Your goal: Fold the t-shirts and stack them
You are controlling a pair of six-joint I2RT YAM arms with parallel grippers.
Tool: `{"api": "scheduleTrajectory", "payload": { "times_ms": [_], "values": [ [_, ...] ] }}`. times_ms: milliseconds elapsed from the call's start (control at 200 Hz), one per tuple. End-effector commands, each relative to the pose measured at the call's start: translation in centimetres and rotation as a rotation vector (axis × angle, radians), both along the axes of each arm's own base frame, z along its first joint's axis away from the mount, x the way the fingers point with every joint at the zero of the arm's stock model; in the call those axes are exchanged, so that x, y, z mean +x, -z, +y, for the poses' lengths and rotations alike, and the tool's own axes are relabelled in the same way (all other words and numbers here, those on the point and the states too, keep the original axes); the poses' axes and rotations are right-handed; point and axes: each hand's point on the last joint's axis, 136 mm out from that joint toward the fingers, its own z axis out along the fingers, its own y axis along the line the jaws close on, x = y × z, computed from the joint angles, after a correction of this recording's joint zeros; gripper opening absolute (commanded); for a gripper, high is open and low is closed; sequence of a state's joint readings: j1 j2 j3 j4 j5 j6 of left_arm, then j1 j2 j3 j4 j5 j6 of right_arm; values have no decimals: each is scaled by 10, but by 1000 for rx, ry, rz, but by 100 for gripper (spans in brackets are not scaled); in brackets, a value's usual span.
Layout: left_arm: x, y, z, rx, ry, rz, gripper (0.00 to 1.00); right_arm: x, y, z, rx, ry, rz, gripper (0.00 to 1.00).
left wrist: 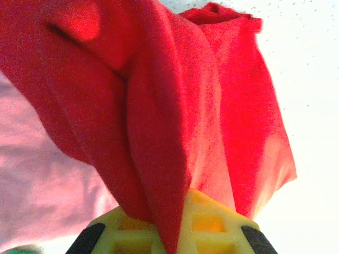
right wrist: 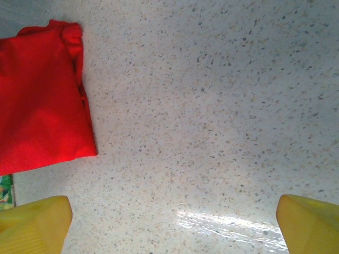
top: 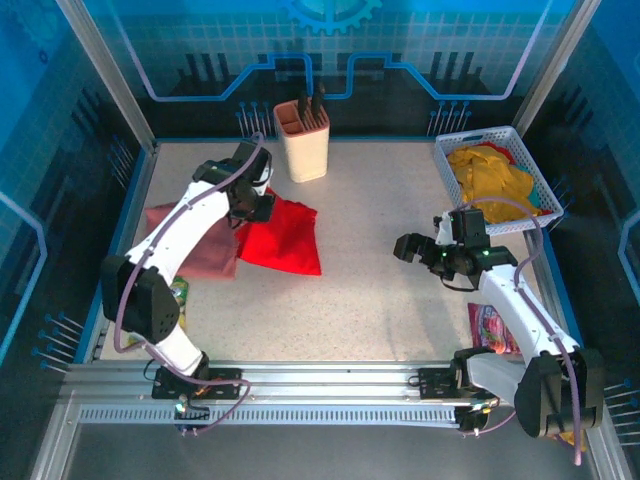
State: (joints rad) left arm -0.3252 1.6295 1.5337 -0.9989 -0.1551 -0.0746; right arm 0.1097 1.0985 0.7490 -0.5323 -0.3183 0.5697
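A folded bright red t-shirt [top: 285, 238] lies left of the table's middle, partly lifted at its far left corner. My left gripper [top: 250, 205] is shut on that corner; in the left wrist view red cloth [left wrist: 159, 132] hangs from between the yellow fingers [left wrist: 222, 222]. A dusty pink t-shirt [top: 195, 240] lies under the left arm, touching the red one; it is the pale pink cloth [left wrist: 47, 190] beside the red. Yellow t-shirts [top: 490, 175] fill the white basket [top: 540, 190] at the back right. My right gripper [top: 410, 248] hovers open over bare table, with the red t-shirt [right wrist: 42, 100] off to its left.
A cream holder [top: 302, 140] with dark utensils stands at the back centre. A green packet [top: 180, 292] lies by the left arm's base and a pink snack packet [top: 492, 330] by the right arm. Blue rails edge the table.
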Motion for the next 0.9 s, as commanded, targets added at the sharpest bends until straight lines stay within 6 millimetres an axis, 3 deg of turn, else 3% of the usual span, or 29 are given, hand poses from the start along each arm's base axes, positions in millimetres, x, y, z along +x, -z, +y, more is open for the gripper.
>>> {"api": "scheduleTrajectory", "payload": {
  "times_ms": [0,560,855,896],
  "values": [
    [-14,-22,27,80,31,-16,0,3,-15,8,80,-2,19,100],
    [-16,-70,86,199,-1,-97,0,5,-26,19,89,-6,38,100],
    [-14,-70,103,257,-39,-50,0,2,-24,21,69,-17,63,100],
    [-13,-72,105,259,-44,-54,0,7,-34,22,69,-20,40,100]
  ]
}}
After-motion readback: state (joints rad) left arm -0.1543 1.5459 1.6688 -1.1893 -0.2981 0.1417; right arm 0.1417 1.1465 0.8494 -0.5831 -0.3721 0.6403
